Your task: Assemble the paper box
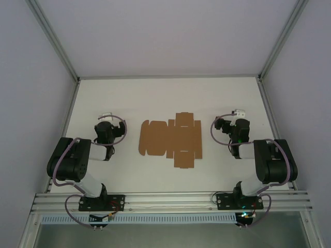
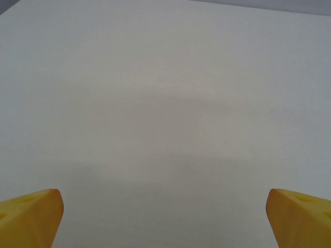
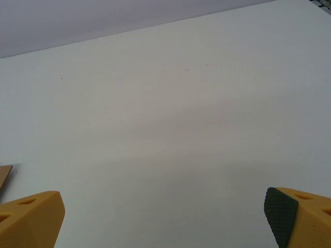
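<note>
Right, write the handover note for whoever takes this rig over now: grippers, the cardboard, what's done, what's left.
Left gripper: open, empty, over the bare white table, left of the sheet.
Right gripper: open, empty, right of the sheet.
Flat brown die-cut cardboard sheet: lies unfolded mid-table between the two arms, and neither gripper touches it.
Done: nothing folded yet.
Left: the whole job, folding the flaps and tabs up into a box.
</note>
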### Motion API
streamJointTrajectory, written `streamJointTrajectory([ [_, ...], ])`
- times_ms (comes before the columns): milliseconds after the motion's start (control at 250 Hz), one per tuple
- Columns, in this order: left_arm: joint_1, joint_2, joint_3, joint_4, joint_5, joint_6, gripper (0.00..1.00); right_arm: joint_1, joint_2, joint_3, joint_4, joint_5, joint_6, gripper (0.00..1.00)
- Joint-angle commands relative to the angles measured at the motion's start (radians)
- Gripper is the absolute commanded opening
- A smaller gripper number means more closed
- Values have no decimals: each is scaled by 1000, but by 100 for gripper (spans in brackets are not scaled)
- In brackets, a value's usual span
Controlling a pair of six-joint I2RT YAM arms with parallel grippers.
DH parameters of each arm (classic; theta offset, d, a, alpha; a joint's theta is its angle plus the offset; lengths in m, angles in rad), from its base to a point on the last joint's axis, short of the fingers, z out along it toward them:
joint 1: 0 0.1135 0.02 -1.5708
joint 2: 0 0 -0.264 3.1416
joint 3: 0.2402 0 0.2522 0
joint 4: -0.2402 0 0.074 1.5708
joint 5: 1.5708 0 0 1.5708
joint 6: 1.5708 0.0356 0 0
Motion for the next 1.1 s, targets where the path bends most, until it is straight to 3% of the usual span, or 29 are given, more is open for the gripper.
streamJointTrajectory([
  [0, 7, -14, 17, 11, 16, 12, 100, 3, 5, 16, 34, -13, 7, 100],
  [675, 7, -16, 18, 7, 20, 11, 100, 2, 5, 14, 35, -14, 8, 100],
  [787, 7, -17, 20, 9, 19, 14, 100, 3, -6, 2, 48, 38, 26, 100],
  [842, 8, -37, 37, -45, 22, 11, 100, 2, -28, -20, 69, 77, 44, 100],
  [922, 9, -103, 84, -172, -5, 3, 100, 3, -53, -36, 82, 41, 25, 100],
  [1094, 8, -279, 166, -457, -46, -67, 100, 8, -171, 90, -231, 56, 20, 100],
])
